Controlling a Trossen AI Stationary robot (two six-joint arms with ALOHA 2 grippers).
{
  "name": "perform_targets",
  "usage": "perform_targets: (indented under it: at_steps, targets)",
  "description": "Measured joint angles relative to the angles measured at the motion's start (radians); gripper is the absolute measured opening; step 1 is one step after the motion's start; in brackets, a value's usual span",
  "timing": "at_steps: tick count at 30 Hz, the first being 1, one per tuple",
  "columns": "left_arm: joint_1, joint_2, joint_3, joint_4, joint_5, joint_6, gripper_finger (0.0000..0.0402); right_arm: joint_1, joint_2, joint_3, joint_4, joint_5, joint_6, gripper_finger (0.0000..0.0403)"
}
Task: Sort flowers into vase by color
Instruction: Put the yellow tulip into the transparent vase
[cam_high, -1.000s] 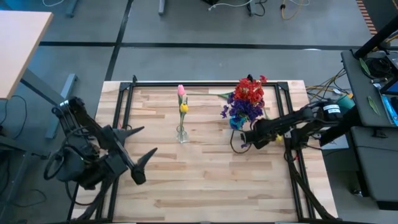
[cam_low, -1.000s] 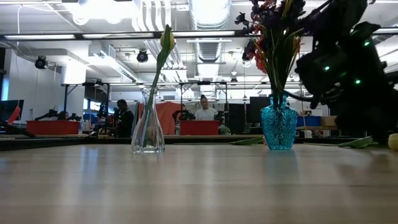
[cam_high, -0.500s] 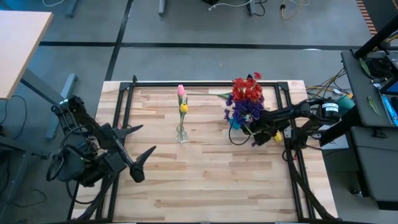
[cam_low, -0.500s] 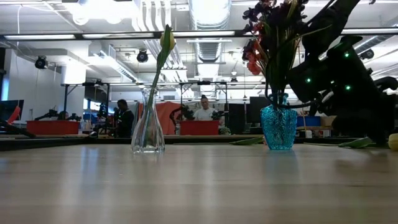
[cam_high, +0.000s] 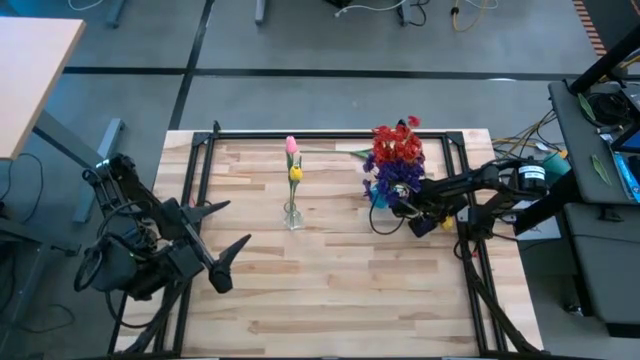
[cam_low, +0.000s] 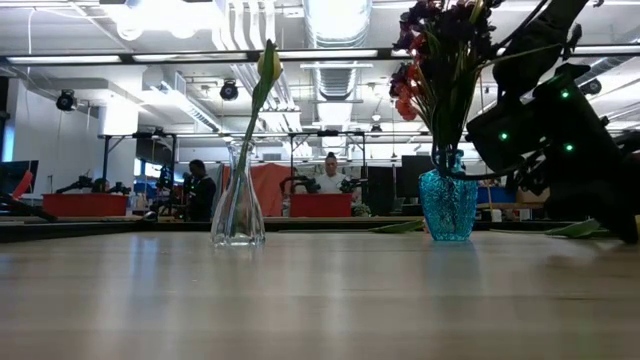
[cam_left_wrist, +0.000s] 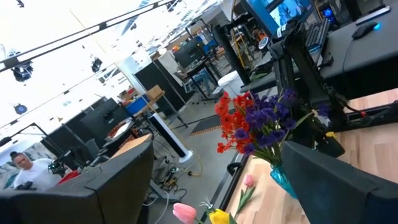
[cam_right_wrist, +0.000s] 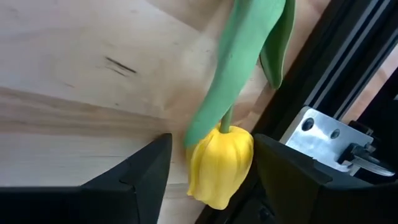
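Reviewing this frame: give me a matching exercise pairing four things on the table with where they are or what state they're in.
Things:
1. blue vase
2. clear vase
3. loose yellow tulip
4. left gripper

Places or states:
A. lying on the table between the right gripper's open fingers
B. holds one pink and one yellow tulip
C. open, near the table's left edge, away from both vases
D. holds the red and purple sprays

Pairs: 1-D, 2-B, 3-A, 4-C

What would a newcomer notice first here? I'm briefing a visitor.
The red and purple bouquet in a blue vase at the table's far right. Right beside it the right gripper hovers over a loose yellow tulip. Mid-table, a clear vase holds pink and yellow tulips.
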Motion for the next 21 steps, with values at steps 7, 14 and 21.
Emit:
perform_targets:
  at_steps: [7, 14, 21]
  targets:
    - [0.000, 0.000, 0.000, 0.001, 0.000, -0.013, 0.0333, 0.006, -0.008, 0.021, 0.003, -0.024, -0.021, 0.0149]
    - [0.000, -0.001, 0.000, 0.001, 0.000, -0.013, 0.0333, 0.059, -0.045, 0.049, -0.001, -0.140, -0.002, 0.0093]
    - [0.000, -0.001, 0.000, 0.001, 0.000, -0.013, 0.0333, 0.155, -0.131, 0.079, 0.000, -0.230, 0.081, 0.0076]
